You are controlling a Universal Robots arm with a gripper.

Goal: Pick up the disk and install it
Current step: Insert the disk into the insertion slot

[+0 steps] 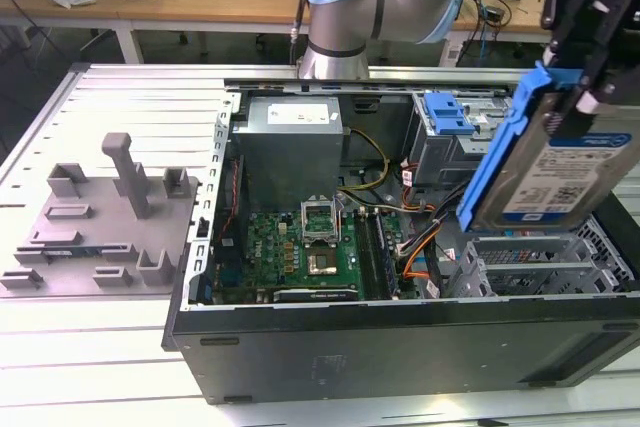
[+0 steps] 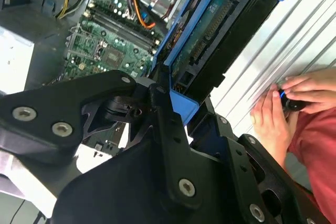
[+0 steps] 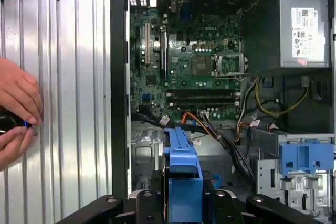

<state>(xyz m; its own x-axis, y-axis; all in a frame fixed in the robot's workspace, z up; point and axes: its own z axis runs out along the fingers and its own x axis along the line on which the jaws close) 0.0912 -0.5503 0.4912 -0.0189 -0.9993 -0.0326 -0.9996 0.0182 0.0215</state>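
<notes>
Disk (image 1: 560, 162): held in air, tilted on edge, above PC case (image 1: 400, 347) at its end on exterior view's right; not yet seated.
Fingers: gripper (image 1: 578, 87) clamped on disk at blue frame.
Circuit board (image 1: 300, 247): exposed on case floor.
Hands (image 3: 18, 95): seen on bench beside case, w/ small dark object.
</notes>
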